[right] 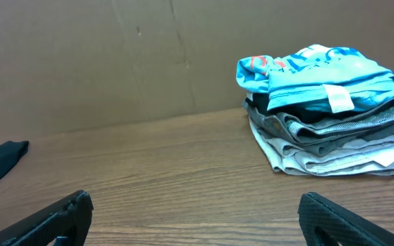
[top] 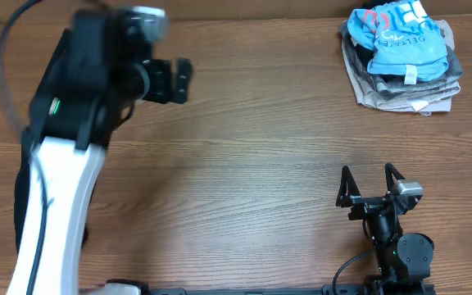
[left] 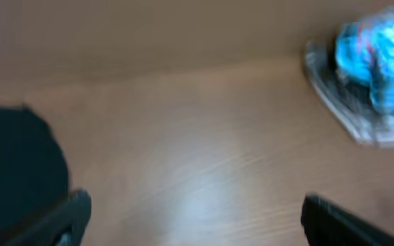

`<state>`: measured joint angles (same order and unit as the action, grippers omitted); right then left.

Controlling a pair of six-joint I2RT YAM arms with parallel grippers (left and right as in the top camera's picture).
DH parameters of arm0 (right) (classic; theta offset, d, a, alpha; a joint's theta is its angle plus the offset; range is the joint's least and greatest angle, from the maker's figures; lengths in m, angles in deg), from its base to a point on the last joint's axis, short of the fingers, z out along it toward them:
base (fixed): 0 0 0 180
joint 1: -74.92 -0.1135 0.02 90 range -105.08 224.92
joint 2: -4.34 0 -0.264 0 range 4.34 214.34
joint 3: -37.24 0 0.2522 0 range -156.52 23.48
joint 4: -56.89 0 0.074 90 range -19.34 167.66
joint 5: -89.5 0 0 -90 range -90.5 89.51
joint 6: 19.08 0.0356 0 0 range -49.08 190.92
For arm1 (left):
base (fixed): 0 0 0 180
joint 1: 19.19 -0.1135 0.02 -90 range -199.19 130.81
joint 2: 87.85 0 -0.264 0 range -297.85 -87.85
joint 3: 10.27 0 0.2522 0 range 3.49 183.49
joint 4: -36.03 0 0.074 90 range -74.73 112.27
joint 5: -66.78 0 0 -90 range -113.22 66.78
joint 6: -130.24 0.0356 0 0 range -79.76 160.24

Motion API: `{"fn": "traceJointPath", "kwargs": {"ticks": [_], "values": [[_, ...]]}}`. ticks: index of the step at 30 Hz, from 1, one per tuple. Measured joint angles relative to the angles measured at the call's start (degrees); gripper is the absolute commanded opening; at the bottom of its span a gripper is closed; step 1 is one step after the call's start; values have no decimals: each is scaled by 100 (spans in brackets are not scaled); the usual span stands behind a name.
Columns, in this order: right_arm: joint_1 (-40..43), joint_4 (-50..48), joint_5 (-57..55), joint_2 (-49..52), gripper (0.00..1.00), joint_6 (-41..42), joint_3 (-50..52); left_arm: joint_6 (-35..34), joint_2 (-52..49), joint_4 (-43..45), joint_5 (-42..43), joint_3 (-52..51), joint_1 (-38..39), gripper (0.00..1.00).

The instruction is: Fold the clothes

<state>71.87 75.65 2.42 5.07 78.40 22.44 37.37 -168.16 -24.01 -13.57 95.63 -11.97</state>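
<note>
the clothes sit in a low stack at the far right corner of the table, well apart from both arms. on top of the stack is a light blue t-shirt, bunched rather than flat, with pink and white lettering showing and a small white tag hanging at its front edge. under it lie grey and beige garments, roughly folded, their edges sticking out on the table.

the left arm is lifted high over the left side of the table, big and blurred from above. the left gripper points down and toward the back of the table with its fingers spread wide and nothing between them. its own camera is blurred, but the stack shows far off at the upper right.

the right gripper rests low near the front edge on the right, aimed at the stack, and its fingers are also spread wide and holding nothing. bare wood lies between it and the clothes. a brown wall stands behind the table.
</note>
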Motion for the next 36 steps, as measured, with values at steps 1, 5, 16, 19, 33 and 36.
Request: {"fn": "traceJointPath", "kwargs": {"ticks": [1,5,16,19,33,36], "values": [[0,-2,-4,0,100,0,0,-59,275,584,37,-492,-149,100],[0,0,-17,0,100,0,0,-442,1307,2986,356,-2669,-793,100],[0,0,-17,0,100,-2,0,-872,4260,5366,66,-6690,-1182,100],[0,-4,-20,0,100,2,0,-903,4942,5722,-129,-7410,-1182,100],[0,2,-20,0,100,2,0,-1172,7099,5624,-557,-9160,-1182,100],[0,0,-20,0,100,-2,0,-1185,7311,5287,-643,-9162,-1182,100]]}}
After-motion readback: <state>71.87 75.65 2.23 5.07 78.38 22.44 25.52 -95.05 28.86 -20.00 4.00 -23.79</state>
